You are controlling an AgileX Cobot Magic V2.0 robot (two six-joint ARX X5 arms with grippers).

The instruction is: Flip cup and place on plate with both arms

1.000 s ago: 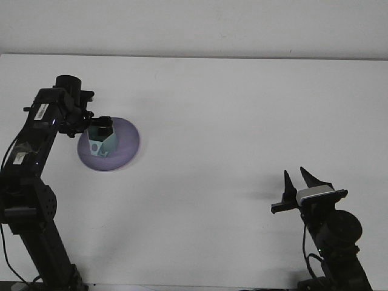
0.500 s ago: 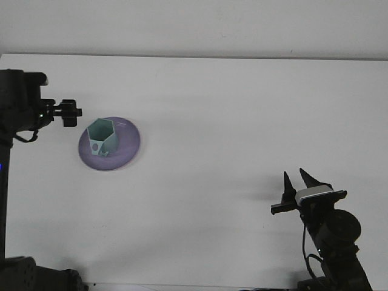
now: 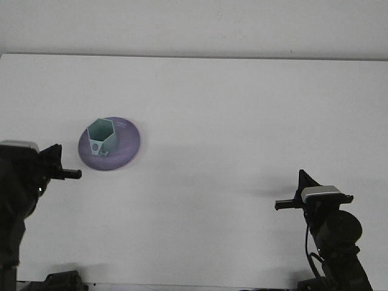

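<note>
A teal six-sided cup (image 3: 101, 137) stands upright, mouth up, on the purple plate (image 3: 125, 150) at the left of the white table. Nothing is touching it. My left gripper (image 3: 65, 162) is high at the left edge, to the left of the plate and apart from it, closed with nothing between its fingers. My right gripper (image 3: 292, 192) hangs near the front right, far from the cup. It is closed and holds nothing, with both pointed fingers together, pointing up.
The white table (image 3: 230, 115) runs to a pale wall at the back. The dark bodies of both arms rise from the front corners.
My left gripper let go of the cup on the plate, pulled away left, then rose. The right gripper turned slightly and shifted right.
</note>
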